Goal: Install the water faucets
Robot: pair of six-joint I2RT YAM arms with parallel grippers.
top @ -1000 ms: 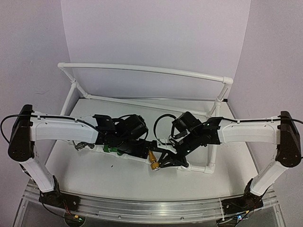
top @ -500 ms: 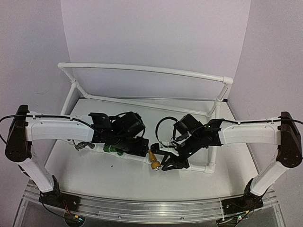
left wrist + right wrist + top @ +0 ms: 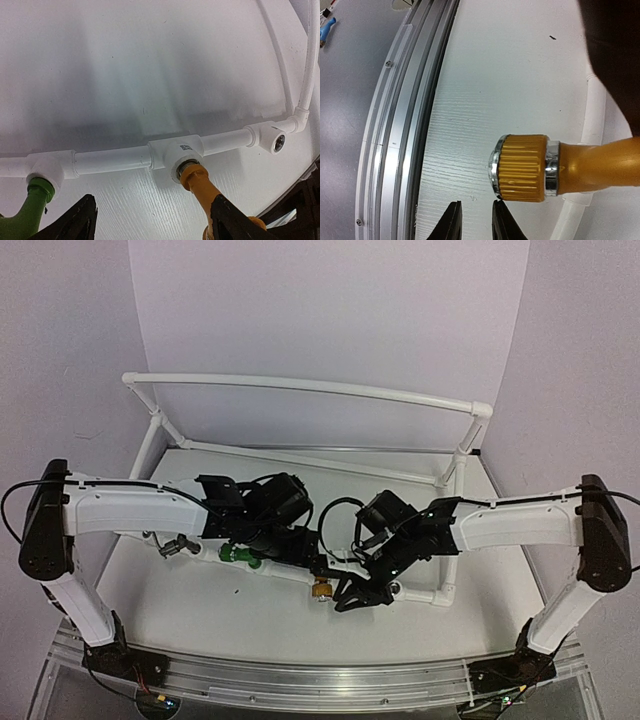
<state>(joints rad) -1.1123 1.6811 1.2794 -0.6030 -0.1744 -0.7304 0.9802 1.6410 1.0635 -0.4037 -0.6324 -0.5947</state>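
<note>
The brass-gold faucet (image 3: 197, 180) is threaded into the middle socket of the white pipe frame (image 3: 110, 161); in the right wrist view its ribbed knob (image 3: 522, 167) points at the near edge. The green faucet (image 3: 30, 210) sits in the left socket. The dark grey faucet (image 3: 178, 545) lies at the frame's left end. My left gripper (image 3: 155, 220) is open wide and empty, with its right finger over the brass faucet's body. My right gripper (image 3: 476, 222) is nearly shut and empty, with one fingertip (image 3: 502, 220) at the knob's rim.
An empty socket (image 3: 277, 142) shows at the frame's right end. The table's aluminium near-edge rail (image 3: 395, 150) runs close to my right gripper. The tall white pipe frame (image 3: 300, 387) stands at the back of the table.
</note>
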